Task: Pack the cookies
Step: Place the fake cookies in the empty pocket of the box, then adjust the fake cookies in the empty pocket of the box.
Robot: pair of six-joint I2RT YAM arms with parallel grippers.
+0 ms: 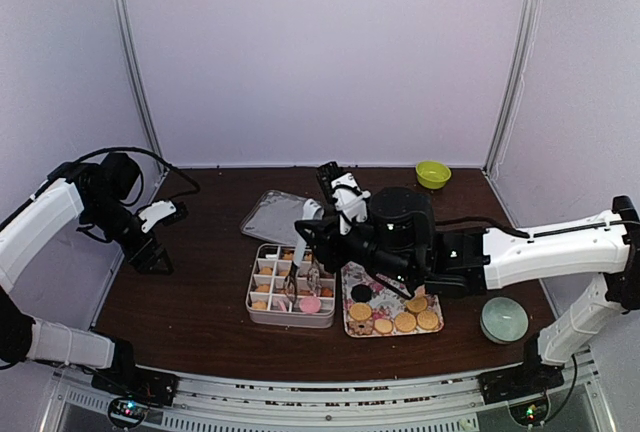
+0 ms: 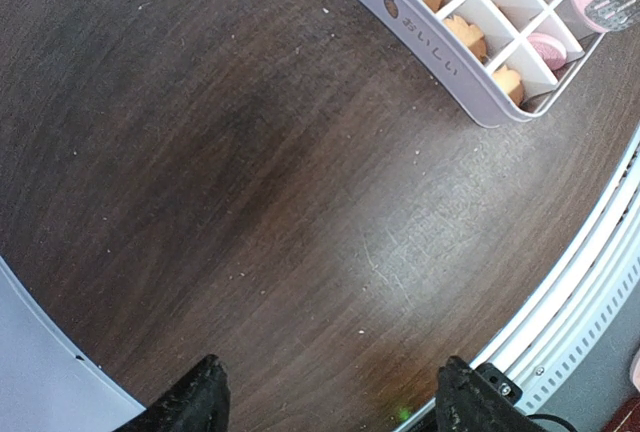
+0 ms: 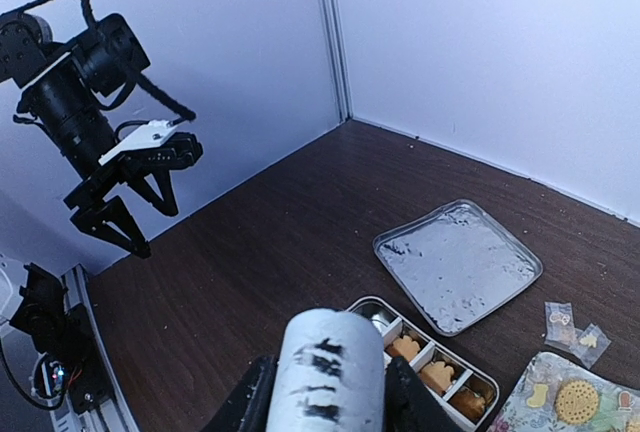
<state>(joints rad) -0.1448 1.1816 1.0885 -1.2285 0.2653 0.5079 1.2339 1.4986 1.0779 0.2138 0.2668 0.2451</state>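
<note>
Golden cookies (image 1: 405,320) and one dark one lie on the floral tray (image 1: 352,282) at the centre right. More cookies (image 1: 264,272), one of them pink (image 1: 310,304), sit in the white divided box (image 1: 290,318); the box also shows in the left wrist view (image 2: 440,52) and the right wrist view (image 3: 470,377). My right gripper (image 1: 313,240) (image 3: 328,392) is part open around the white-wrapped handle of the metal tongs (image 1: 312,274), whose tips hang over the box. My left gripper (image 1: 150,255) (image 2: 330,402) is open and empty above bare table at the far left.
The box's metal lid (image 1: 275,216) (image 3: 458,265) lies behind the box. A green bowl (image 1: 432,174) stands at the back right, and a pale round dish (image 1: 503,320) at the front right. Small packets (image 3: 570,324) lie by the tray. The table's front rail (image 2: 590,282) is near.
</note>
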